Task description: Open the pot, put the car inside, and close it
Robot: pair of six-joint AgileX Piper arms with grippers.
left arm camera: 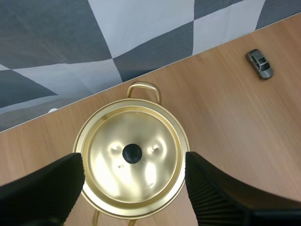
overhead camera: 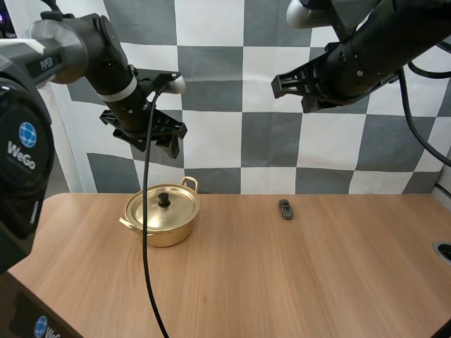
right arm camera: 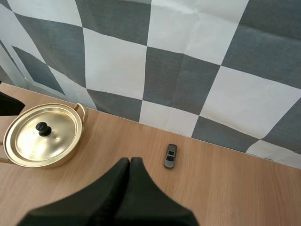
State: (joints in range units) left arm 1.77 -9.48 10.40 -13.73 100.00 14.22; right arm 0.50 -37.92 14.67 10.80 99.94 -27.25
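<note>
- On the table, left of centre: gold pot, lid on, black knob on top.
- Left gripper hangs above the pot, fingers spread wide, one on either side of the lid in the left wrist view, touching nothing.
- Right gripper is high over the table's right half, fingers pressed together into one wedge, holding nothing.
- Grey toy car sits on the table, well apart to the pot's right, near the back edge.

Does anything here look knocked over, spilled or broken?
Nothing stands out. The round gold metal pot sits upright on the wooden table, its gold lid seated flat; the small grey toy car stands on its wheels nearby.
</note>
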